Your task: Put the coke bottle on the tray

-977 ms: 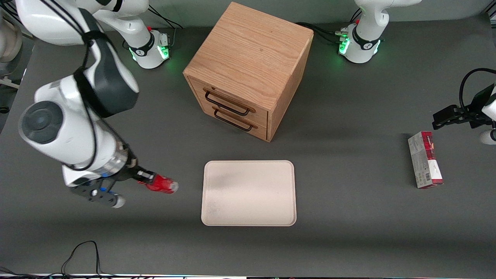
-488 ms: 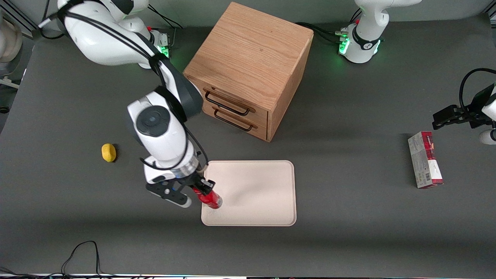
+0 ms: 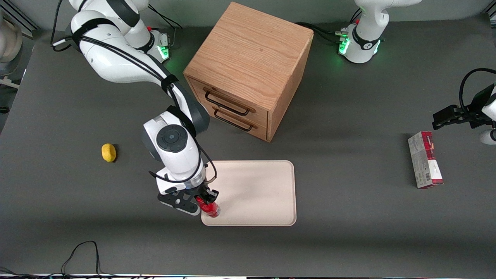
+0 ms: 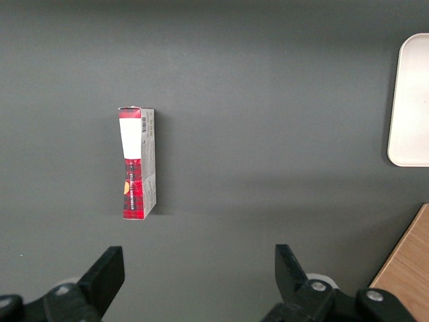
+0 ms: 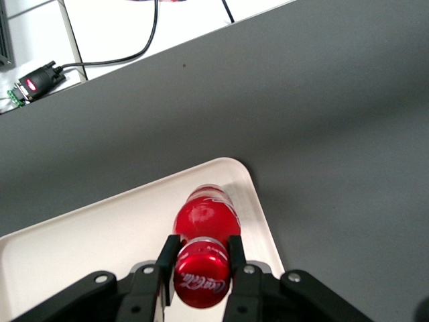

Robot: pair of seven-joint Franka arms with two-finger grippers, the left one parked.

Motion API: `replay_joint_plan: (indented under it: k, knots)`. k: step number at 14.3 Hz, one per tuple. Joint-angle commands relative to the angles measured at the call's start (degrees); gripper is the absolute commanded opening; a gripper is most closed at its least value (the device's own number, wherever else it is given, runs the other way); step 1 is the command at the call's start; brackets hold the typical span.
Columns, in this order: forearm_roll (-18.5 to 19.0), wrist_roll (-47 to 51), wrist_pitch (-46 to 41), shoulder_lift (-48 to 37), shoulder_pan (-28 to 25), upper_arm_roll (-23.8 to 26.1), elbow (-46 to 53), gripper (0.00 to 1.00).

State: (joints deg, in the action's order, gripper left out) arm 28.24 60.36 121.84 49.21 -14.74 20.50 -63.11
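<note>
Grey table: gripper [image 5: 201, 268] pinches coke bottle [image 5: 204, 218], "Coca-Cola" on cap, over tray [image 3: 263, 193] corner.

You've got a dark grey matte bench [image 3: 348, 116] filling pretty much the whole front view, lit evenly from overhead with soft shadow bands. A light oak drawer cabinet [image 3: 248, 58] sits on it, turned at an angle, with two drawers with dark handles, both closed. A loose black cable [image 3: 81, 252] curls at the bench's near edge, and a white surface [image 5: 134, 33] runs alongside it.
</note>
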Motion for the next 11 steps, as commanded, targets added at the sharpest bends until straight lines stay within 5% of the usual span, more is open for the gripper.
replay_joint_plan:
  k: [1, 2, 3, 4, 11]
  knots:
    - [2.17, -0.76, 2.44, 0.53, -0.73, -0.46, -0.61, 0.0]
    - [2.17, -1.55, 2.62, 0.71, -0.64, -0.55, -0.61, 0.0]
    - [2.17, -1.74, 2.62, 0.8, -0.64, -0.55, -0.61, 0.31]
    - [2.25, -1.65, 2.71, 0.88, -0.64, -0.55, -0.7, 0.99]
    - [0.69, -1.12, 1.66, -3.83, -1.17, -2.91, -0.69, 1.0]
